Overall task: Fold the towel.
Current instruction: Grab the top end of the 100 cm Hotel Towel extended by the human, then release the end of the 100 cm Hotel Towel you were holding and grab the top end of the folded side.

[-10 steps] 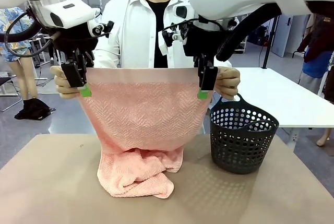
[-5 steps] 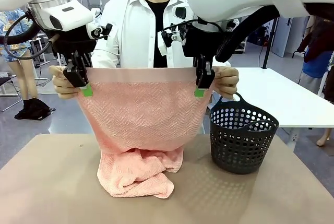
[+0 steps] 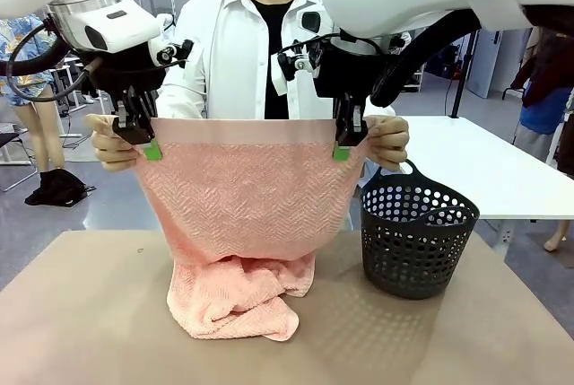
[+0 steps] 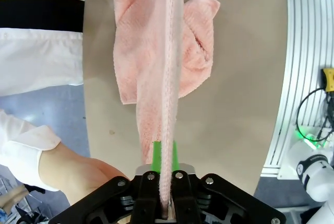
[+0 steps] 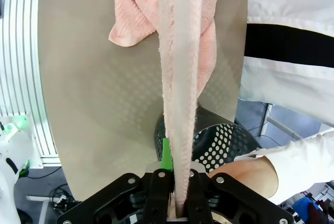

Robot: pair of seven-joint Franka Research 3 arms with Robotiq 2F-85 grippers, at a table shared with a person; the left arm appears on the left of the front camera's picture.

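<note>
The salmon-pink towel (image 3: 244, 201) hangs spread above the table, its lower part bunched on the tabletop. My left gripper (image 3: 146, 146) is shut on the towel's top left corner, and my right gripper (image 3: 344, 148) is shut on the top right corner. The person's hands (image 3: 115, 147) (image 3: 387, 141) hold the same corners just outside my fingers. In the left wrist view the towel (image 4: 166, 78) runs edge-on from between my green pads (image 4: 156, 156) down to the table. The right wrist view shows the towel (image 5: 180, 78) pinched the same way.
A dark perforated basket (image 3: 417, 240) stands on the brown table (image 3: 90, 313) to the right of the towel, close under my right gripper. A white table (image 3: 484, 165) lies behind it. The person stands at the far side.
Both grippers have closed onto the towel's top edge. The person's hands stay at the corners.
</note>
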